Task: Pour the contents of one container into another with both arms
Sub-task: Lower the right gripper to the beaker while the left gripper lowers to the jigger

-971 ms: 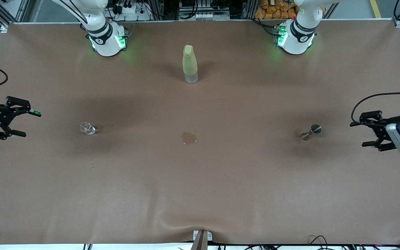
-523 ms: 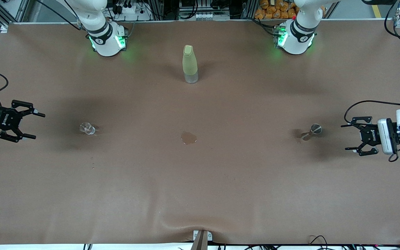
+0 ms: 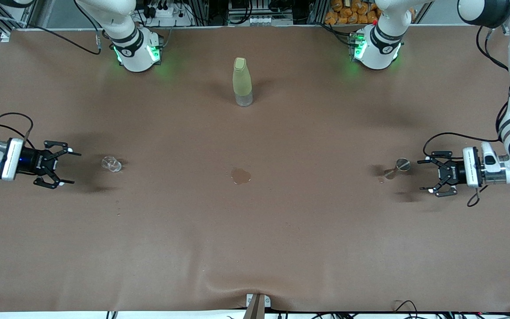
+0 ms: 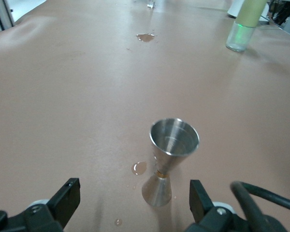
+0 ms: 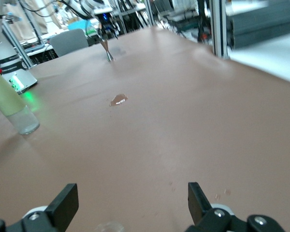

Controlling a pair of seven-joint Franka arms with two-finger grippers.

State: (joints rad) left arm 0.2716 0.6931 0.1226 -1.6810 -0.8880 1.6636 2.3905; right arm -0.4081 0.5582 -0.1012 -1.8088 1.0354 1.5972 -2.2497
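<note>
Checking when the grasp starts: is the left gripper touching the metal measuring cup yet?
Apart. In the front view, bare table shows between the open left gripper and the metal measuring cup; the left wrist view shows the cup ahead of both fingers.

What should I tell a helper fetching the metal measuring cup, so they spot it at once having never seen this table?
Start at the brown table and go toward the left arm's end, where the left hand sits open. Just in front of that hand stands a small steel jigger, upright, with droplets at its foot. It is the only metal, hourglass-shaped item; the bottle and the glass are see-through.
</note>
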